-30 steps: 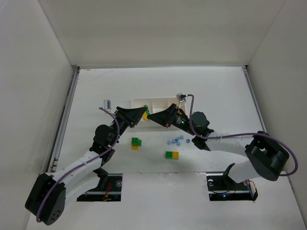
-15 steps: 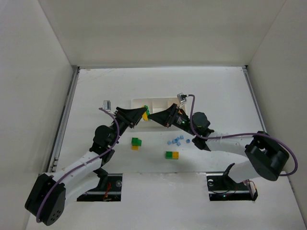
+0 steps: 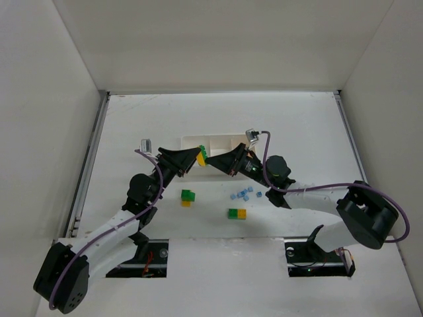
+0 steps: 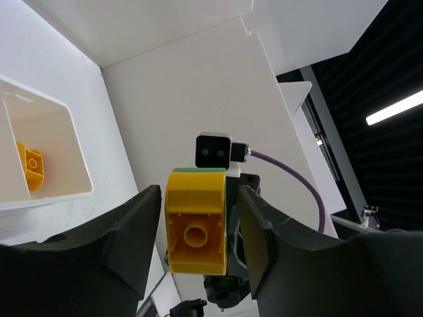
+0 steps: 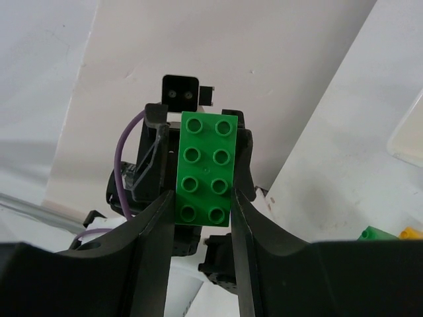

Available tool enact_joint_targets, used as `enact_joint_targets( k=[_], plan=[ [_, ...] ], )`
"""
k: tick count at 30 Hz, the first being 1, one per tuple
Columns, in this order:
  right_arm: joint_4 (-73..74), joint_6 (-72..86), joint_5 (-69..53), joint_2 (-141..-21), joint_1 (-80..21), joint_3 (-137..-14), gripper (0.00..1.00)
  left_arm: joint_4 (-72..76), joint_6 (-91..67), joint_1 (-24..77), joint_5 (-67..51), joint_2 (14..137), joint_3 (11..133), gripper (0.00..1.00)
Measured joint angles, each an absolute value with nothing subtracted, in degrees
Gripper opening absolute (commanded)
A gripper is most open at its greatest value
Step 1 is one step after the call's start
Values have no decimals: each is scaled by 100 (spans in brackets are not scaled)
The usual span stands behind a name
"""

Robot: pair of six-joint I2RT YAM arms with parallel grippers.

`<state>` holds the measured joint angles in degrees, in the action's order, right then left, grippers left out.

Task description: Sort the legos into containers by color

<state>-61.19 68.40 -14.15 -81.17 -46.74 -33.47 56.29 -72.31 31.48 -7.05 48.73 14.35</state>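
White surface (image 3: 310, 132), white enclosure walls (image 3: 218, 46). Right hand (image 3: 210, 162) pinching green brick (image 5: 206, 168); left hand (image 3: 195, 160) spread around yellow brick (image 4: 197, 224).

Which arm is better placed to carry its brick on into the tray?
Right, probably. The right gripper clamps the green brick on both sides by the tray. The left gripper stands open around the yellow brick, gaps showing.

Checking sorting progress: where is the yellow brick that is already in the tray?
It shows in the left wrist view, at the far left: the yellow brick lies inside a tray compartment, close against the divider wall on that compartment's left.
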Motion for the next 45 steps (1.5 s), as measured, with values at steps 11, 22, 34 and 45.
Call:
enact_joint_targets(
  k=[11,22,34,45],
  plan=[
    [-6191,6956,-1422,-8232,-4609,-3315,33,5537,-7179,3151,-676,4807,1393,42],
    [-6281,7102,-1492,-8309,-4567,-3315,33,5537,-7122,3179,-666,4901,1393,20],
    [-6278,7153,-1868,-8106,-4224,-3085,33,5107,-7070,2980,-1212,4574,1347,13],
    [-6217,7137,-1780,-8095,-4058,-3100,33,4880,-6890,2762,-1170,4466,1264,13]
  ],
)
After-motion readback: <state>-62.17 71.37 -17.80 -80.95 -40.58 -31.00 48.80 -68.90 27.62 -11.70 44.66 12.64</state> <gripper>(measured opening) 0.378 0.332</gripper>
